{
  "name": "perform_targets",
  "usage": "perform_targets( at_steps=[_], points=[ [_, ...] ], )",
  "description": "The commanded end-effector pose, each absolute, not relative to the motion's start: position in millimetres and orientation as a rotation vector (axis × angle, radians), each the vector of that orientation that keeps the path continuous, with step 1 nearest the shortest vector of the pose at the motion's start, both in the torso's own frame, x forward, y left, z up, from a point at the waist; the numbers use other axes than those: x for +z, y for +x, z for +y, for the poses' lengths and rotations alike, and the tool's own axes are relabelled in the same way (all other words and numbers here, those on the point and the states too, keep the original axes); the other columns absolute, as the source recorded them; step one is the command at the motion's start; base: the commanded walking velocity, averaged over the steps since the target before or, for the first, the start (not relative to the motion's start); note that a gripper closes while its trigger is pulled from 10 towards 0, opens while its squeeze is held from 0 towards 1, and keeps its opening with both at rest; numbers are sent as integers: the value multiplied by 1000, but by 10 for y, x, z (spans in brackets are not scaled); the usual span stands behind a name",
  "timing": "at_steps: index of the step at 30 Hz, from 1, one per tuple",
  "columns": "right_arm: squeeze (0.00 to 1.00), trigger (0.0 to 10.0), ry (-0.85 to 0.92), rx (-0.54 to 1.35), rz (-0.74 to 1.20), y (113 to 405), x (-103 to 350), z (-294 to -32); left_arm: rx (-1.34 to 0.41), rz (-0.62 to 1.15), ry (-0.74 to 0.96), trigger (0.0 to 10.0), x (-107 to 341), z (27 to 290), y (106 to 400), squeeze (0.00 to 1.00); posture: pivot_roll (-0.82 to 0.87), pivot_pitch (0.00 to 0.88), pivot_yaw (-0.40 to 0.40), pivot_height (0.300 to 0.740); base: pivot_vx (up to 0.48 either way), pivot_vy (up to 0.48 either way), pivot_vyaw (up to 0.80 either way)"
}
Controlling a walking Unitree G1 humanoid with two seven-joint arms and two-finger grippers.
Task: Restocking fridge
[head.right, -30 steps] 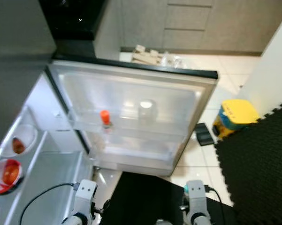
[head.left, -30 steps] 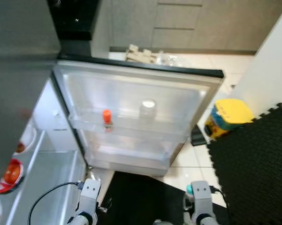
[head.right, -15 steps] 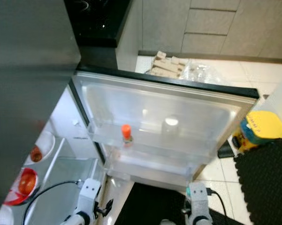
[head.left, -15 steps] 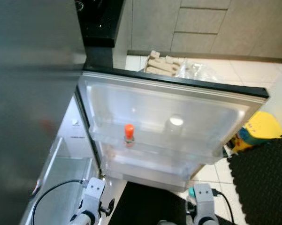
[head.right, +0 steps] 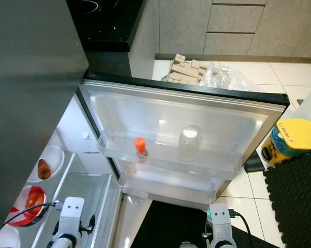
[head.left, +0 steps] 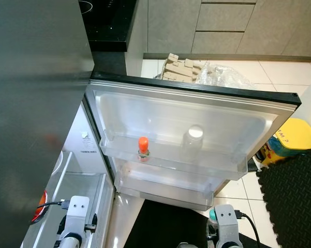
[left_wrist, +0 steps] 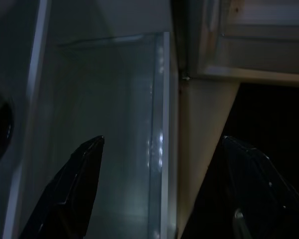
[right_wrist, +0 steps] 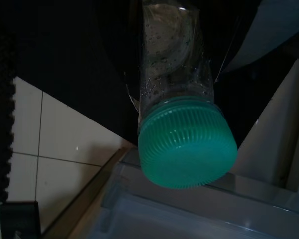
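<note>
1. Closest to the camera, at the bottom of the head views, the two silver arms hang low: the left arm (head.left: pixel 75 219) in front of the open fridge body, the right arm (head.left: pixel 226 227) over a dark mat (head.left: pixel 165 222) before the door.
2. The right gripper holds a clear plastic bottle (right_wrist: pixel 174 94) with a ribbed green cap (right_wrist: pixel 186 149); droplets cling inside its wall, and the cap points toward the edge of a clear door shelf (right_wrist: pixel 199 209). Its fingers are hidden behind the bottle, so their exact grip cannot be made out.
3. The left gripper (left_wrist: pixel 161 199) is spread wide, with nothing between its fingers (left_wrist: pixel 72 189), and hangs in the shade over a clear drawer (left_wrist: pixel 104 124) at the fridge's lower front edge.
4. On the robot's left, inside the fridge, sit a red bowl (head.right: pixel 23 204) and a white bowl (head.right: pixel 49 163) holding something reddish.
5. Straight ahead, the fridge door (head.left: pixel 191 108) stands swung open, showing its white inner lining.
6. The upper door shelf (head.left: pixel 171 160) holds a bottle with an orange cap (head.left: pixel 143 144) and, just beside it on the right, a clear bottle with a white cap (head.left: pixel 195 135).
7. A lower door shelf (head.left: pixel 165 188) sits beneath it.
8. To the right, on the tiled floor, stands a yellow container (head.left: pixel 295 137) next to a black foam mat (head.left: pixel 295 201).
9. Beyond the door lie cardboard pieces (head.left: pixel 181 67) and crumpled clear plastic (head.left: pixel 222 76), before grey cabinets (head.left: pixel 227 26).
</note>
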State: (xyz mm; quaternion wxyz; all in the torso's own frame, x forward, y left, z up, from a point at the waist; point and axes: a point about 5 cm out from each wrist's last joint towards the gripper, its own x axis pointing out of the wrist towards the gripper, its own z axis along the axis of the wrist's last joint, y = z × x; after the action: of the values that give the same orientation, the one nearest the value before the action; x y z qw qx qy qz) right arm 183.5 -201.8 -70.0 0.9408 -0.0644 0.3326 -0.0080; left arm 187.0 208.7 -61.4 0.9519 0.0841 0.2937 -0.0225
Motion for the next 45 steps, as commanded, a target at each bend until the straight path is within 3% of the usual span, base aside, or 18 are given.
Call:
perform_targets(
  at_steps=[1,14,28,45],
  points=[
    [0,10000,-145,6,690,1791,-723,-2002,-105,643,186,10000,-681,2087,1739,0,-172,120,20,740,0,0,0],
    [0,10000,-153,21,687,1802,-720,-1983,-205,628,87,10000,-718,1774,1722,0,-174,129,14,740,0,0,0],
    [0,10000,-155,17,689,1801,-719,-1996,-210,612,50,10000,-699,1731,1762,0,-175,132,17,740,0,-303,0],
    [0,10000,-175,56,671,1829,-705,-1947,-201,609,50,10000,-691,1783,1764,0,-173,132,21,740,0,0,0]
  ],
)
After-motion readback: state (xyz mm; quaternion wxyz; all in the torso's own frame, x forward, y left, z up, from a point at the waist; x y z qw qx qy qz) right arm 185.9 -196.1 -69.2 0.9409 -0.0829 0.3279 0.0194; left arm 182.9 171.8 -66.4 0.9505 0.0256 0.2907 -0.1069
